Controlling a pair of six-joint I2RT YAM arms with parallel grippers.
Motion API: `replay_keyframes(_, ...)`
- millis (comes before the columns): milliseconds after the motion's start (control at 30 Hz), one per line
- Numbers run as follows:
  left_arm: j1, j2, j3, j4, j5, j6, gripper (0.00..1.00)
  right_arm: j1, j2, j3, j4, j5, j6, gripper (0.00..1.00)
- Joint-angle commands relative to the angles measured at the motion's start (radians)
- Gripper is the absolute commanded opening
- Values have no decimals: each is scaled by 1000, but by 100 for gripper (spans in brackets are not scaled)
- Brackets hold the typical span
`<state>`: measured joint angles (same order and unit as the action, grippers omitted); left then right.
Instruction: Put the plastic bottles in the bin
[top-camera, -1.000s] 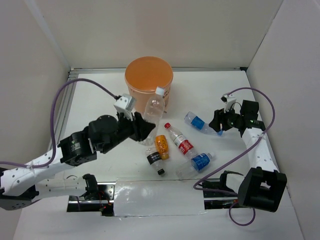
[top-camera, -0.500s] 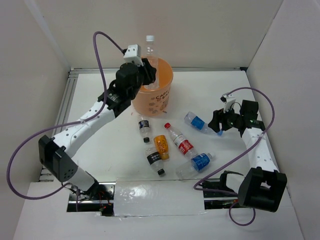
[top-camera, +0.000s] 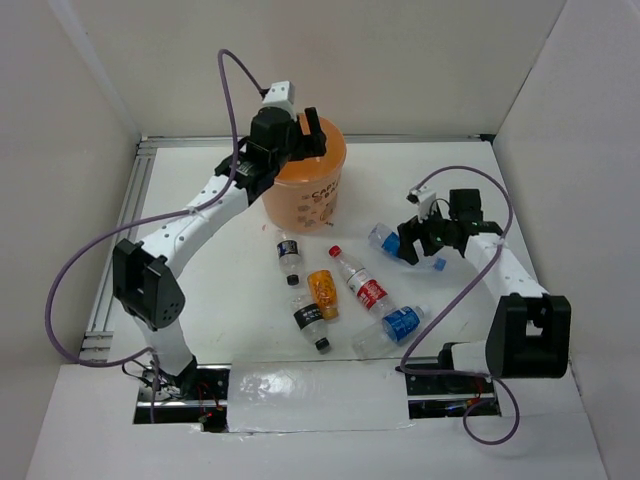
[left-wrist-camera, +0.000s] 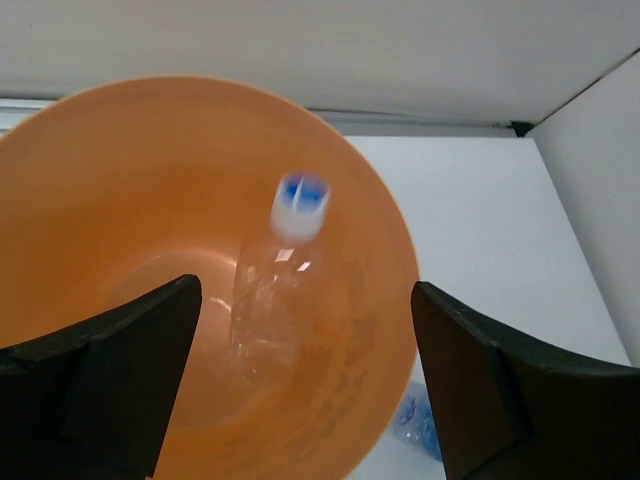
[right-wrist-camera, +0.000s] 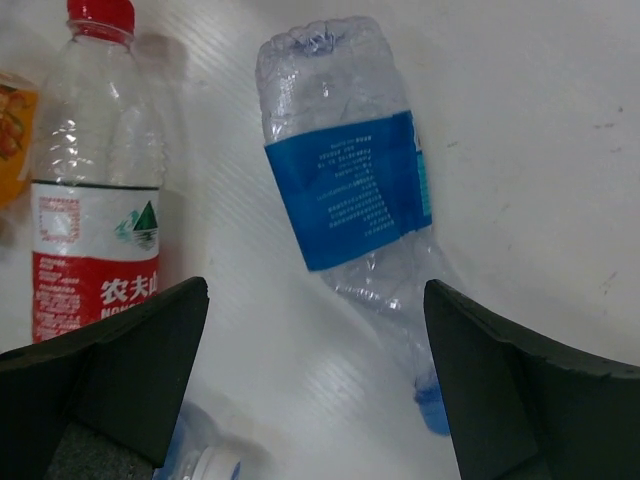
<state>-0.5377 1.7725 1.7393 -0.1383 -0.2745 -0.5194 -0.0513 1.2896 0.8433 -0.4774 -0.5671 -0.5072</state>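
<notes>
The top external camera looks down from high above and behind the robot's near edge, far enough to take in the whole white tabletop (top-camera: 230, 310), the left arm (top-camera: 180, 235), the right arm (top-camera: 510, 275) and the orange bin (top-camera: 305, 205). The left wrist camera looks at a slant into that bin from close above, between the spread fingers of the left claw (left-wrist-camera: 305, 375). The right wrist camera looks down at close range, between the fingers of the right claw (right-wrist-camera: 320, 375), at the blue-labelled bottle (right-wrist-camera: 345, 185), which the top view also shows
</notes>
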Motion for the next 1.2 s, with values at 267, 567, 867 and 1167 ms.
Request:
replay_keyframes(267, -315, -680, -522, -121, -161, -19, 99, 148, 290, 105, 181, 187, -70, 96)
replay_keyframes(567, -608, -1002, -1083, -313, -331, -590, 99, 222, 392, 96, 212, 242, -91, 61)
replay_keyframes(867, -640, -826, -1075, -281, -341, -659, 99, 136, 64, 201, -53, 66, -145, 38)
replay_keyframes(1167, -670, -772, -1107, -188, -312, -702, 99, 80, -174, 431, -69, -175, -100, 36)
